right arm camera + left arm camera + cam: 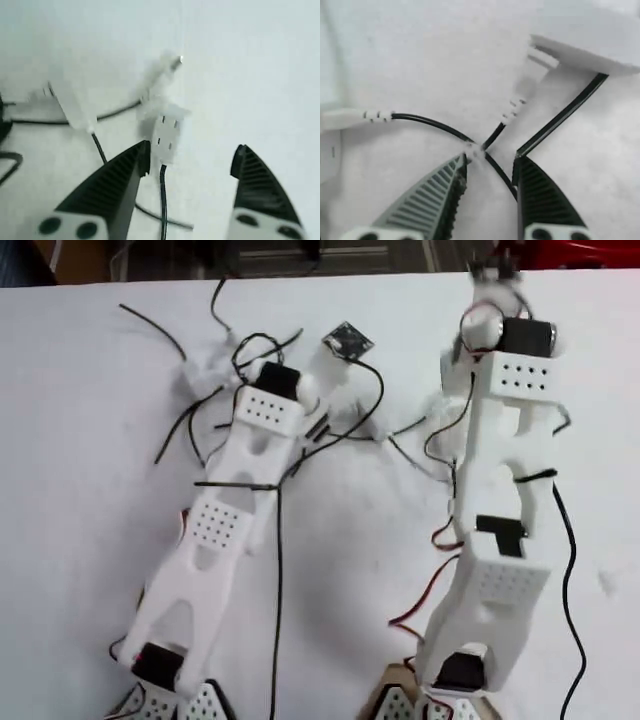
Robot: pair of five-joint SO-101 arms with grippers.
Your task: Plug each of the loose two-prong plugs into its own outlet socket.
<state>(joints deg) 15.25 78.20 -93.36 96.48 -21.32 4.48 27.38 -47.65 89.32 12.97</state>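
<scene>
Left gripper (490,161), 11 o'clock on the table (80,540), gapes open over crossed black cables (430,121), white plug (520,97) just beyond. Right gripper (192,146) at 1 o'clock is open too, outlet socket (165,132) just ahead. Closing now probably pinches the cables and drags everything.

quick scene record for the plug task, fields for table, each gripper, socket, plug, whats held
surface: white table
left gripper: open, fingers either side of crossing black cables
right gripper: open, over a white outlet socket
socket state: the slots facing the right wrist camera look empty
plug: a white plug lies beside the socket, not in those slots
held: nothing in either gripper
</scene>
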